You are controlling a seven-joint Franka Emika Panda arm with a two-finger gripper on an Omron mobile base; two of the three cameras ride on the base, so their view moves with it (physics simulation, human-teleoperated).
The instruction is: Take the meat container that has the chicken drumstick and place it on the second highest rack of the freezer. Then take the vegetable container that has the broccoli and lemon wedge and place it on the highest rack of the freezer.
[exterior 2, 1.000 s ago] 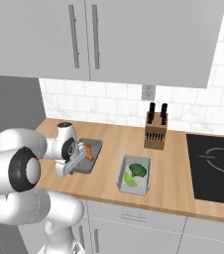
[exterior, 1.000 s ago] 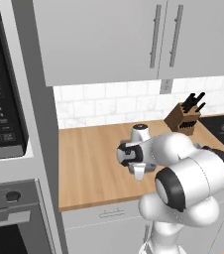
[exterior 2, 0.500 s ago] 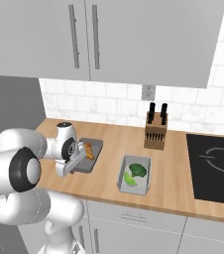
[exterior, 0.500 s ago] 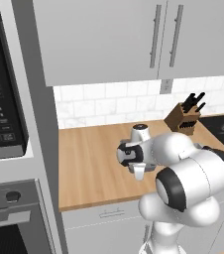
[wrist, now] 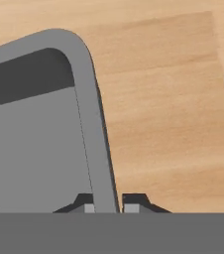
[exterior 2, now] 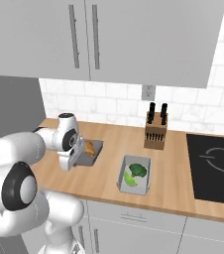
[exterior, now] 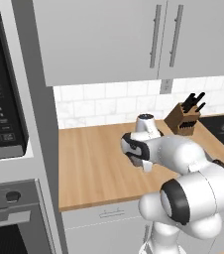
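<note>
The meat container [exterior 2: 95,147] is a grey tray on the wooden counter, with the orange-brown chicken drumstick [exterior 2: 89,148] lying in it. My gripper [exterior 2: 77,158] reaches down at the tray's near edge. In the hand view the two fingertips of the gripper [wrist: 108,203] are shut on the meat container's thin rim [wrist: 86,99], one on each side. The vegetable container [exterior 2: 122,171] sits to the right, holding the dark green broccoli [exterior 2: 138,170] and the lemon wedge [exterior 2: 129,179]. In the left base view my arm hides the tray and the gripper [exterior: 132,155] hangs over the counter. The freezer is out of view.
A knife block [exterior 2: 155,130] stands at the back of the counter by the tiled wall. A black cooktop [exterior 2: 215,168] lies at the right. White wall cabinets [exterior 2: 109,39] hang overhead. A microwave [exterior: 0,99] and an oven [exterior: 5,218] fill the tall unit to the left.
The fingers have closed onto the tray's rim. The arm has moved, and the vegetable container has stayed where it was.
</note>
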